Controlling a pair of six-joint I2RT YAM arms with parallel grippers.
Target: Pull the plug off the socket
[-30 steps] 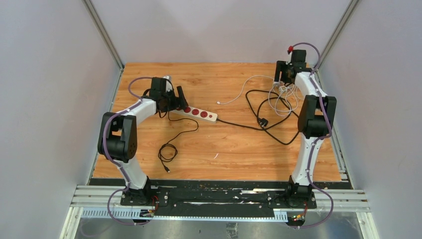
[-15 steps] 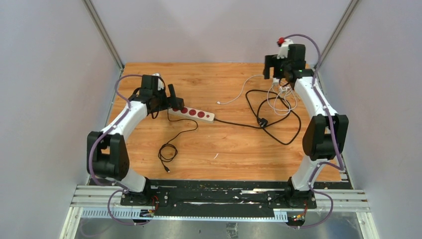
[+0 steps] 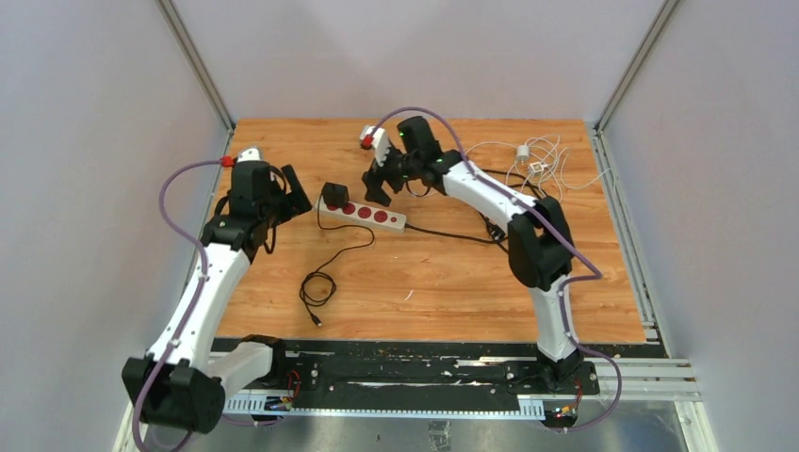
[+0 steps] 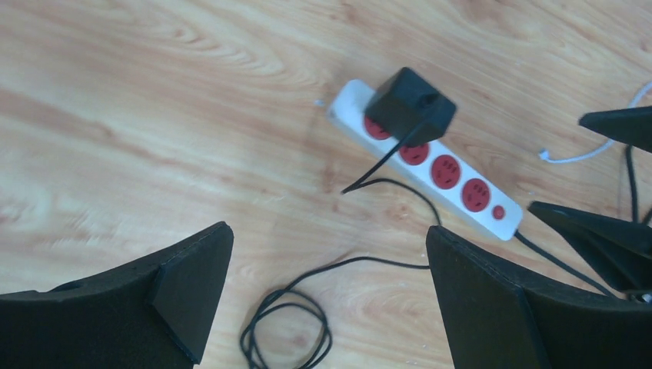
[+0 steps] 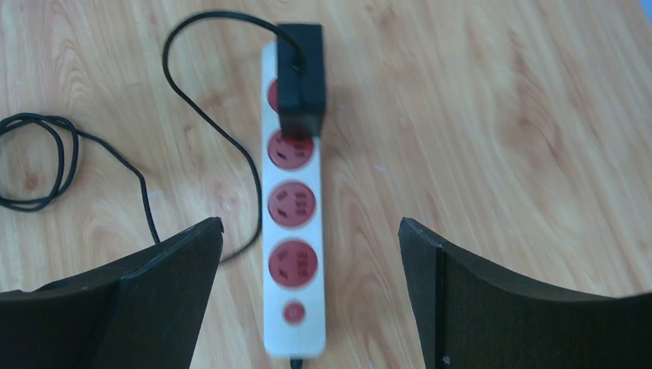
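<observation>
The socket, a white power strip point(image 3: 375, 216) with red outlets, lies on the wooden table left of centre. A black plug point(image 3: 334, 195) sits in its left-end outlet, with a thin black cord trailing off. My left gripper point(image 3: 294, 191) is open and empty, a little left of the plug. In the left wrist view the plug point(image 4: 410, 106) and strip point(image 4: 450, 173) lie beyond the left gripper point(image 4: 329, 234). My right gripper point(image 3: 379, 184) is open and hovers above the strip. In the right wrist view the strip point(image 5: 293, 204) runs between its fingers, with the plug point(image 5: 300, 75) at the far end.
The plug's cord ends in a coil point(image 3: 317, 287) near the table's front. The strip's black cable point(image 3: 497, 231) loops to the right. White cables with a small charger point(image 3: 533, 162) lie at the back right. Grey walls close in both sides.
My left gripper has drawn back left, away from the plug. My right arm has swung from the white cables at the back right to above the power strip.
</observation>
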